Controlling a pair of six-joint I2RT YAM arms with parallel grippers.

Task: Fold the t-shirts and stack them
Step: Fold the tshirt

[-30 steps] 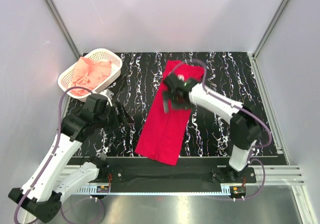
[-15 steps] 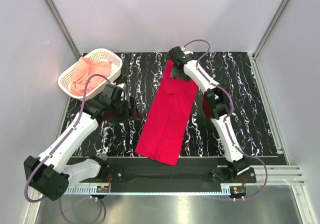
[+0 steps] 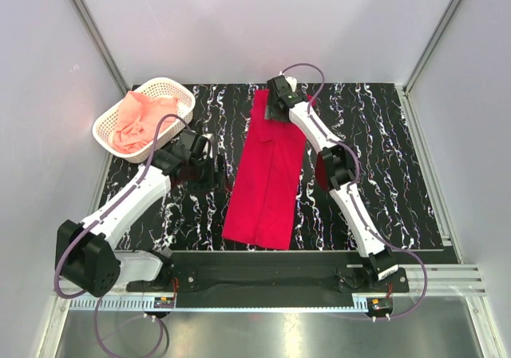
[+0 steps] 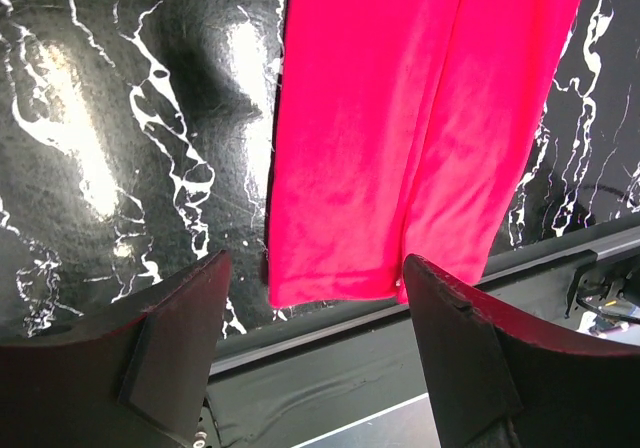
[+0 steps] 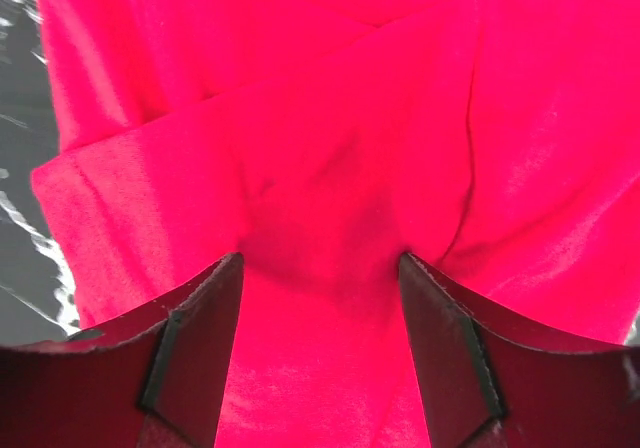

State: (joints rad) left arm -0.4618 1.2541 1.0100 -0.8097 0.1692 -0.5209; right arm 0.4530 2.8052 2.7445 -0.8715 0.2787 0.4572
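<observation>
The crimson red t-shirt lies on the black marbled table as a long narrow strip running from the far middle to the near edge. My right gripper is stretched out to the strip's far end. Its jaws are open and press down on the red cloth, which bunches between the fingers. My left gripper is open and empty, just left of the strip's middle. Its wrist view shows the shirt's near end. The salmon-pink t-shirt lies crumpled in the white basket.
The white lattice basket stands at the far left corner of the table. A black rail with the arm bases runs along the near edge, also in the left wrist view. Grey walls close in the left, far and right sides.
My right gripper has moved from the strip's middle out to its far end, and the red shirt now lies straighter. My left gripper has moved right, closer to the shirt.
</observation>
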